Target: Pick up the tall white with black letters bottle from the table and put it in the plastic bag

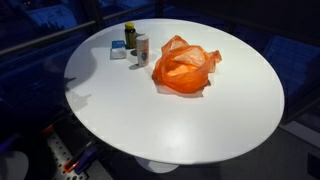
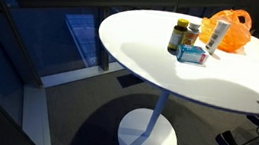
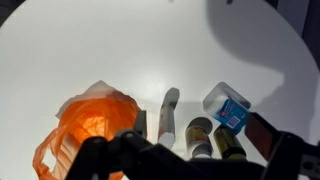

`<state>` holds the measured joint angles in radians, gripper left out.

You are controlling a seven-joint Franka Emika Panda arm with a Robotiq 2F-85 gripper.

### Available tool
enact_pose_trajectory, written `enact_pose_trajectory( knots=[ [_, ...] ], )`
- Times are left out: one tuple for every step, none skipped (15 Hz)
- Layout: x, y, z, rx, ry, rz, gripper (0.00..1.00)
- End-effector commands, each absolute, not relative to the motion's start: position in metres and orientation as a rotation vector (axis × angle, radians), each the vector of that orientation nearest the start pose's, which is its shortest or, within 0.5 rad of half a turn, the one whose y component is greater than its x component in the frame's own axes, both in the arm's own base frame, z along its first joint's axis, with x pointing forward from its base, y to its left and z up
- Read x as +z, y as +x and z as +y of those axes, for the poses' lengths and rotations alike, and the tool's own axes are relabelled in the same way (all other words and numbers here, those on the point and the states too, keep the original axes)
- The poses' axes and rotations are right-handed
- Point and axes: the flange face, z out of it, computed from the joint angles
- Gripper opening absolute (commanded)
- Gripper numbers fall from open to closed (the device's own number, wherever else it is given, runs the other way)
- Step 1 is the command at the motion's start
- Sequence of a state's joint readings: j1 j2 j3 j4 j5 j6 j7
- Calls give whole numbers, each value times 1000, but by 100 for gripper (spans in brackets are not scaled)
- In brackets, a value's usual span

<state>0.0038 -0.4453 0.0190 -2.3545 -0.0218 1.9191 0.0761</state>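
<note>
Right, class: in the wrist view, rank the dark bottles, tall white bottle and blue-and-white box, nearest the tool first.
1. The dark bottles, right of centre, beside the tool.
2. The tall white bottle, centre.
3. The blue-and-white box, upper right, only slightly farther.

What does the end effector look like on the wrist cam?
The end effector is matte black: chunky linked bars with open gaps between them, along the bottom edge of the wrist view. A reddish-brown patch shows on it at picture right. No cables or markings can be made out.
</note>
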Motion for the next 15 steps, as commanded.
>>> enact_pose_trajectory(
  knots=[
    [499,448,-2,-33,-3158,148,100],
    [496,455,-5,-33,-3155,158,100],
    [493,461,-8,-36,-3157,171,100],
    [488,468,-11,-37,-3158,186,100],
    [482,475,-15,-30,-3152,199,100],
    [477,481,-19,-25,-3148,213,100],
    [471,487,-22,-16,-3141,226,100],
    [464,493,-26,-6,-3137,244,100],
    [458,499,-29,6,-3135,257,100],
    [452,504,-32,18,-3134,269,100],
    [447,508,-35,34,-3133,279,100],
    [441,513,-36,43,-3136,286,100],
    [435,517,-37,55,-3138,290,100],
    [429,521,-37,66,-3140,287,100],
    [423,524,-37,76,-3140,284,100]
  ],
)
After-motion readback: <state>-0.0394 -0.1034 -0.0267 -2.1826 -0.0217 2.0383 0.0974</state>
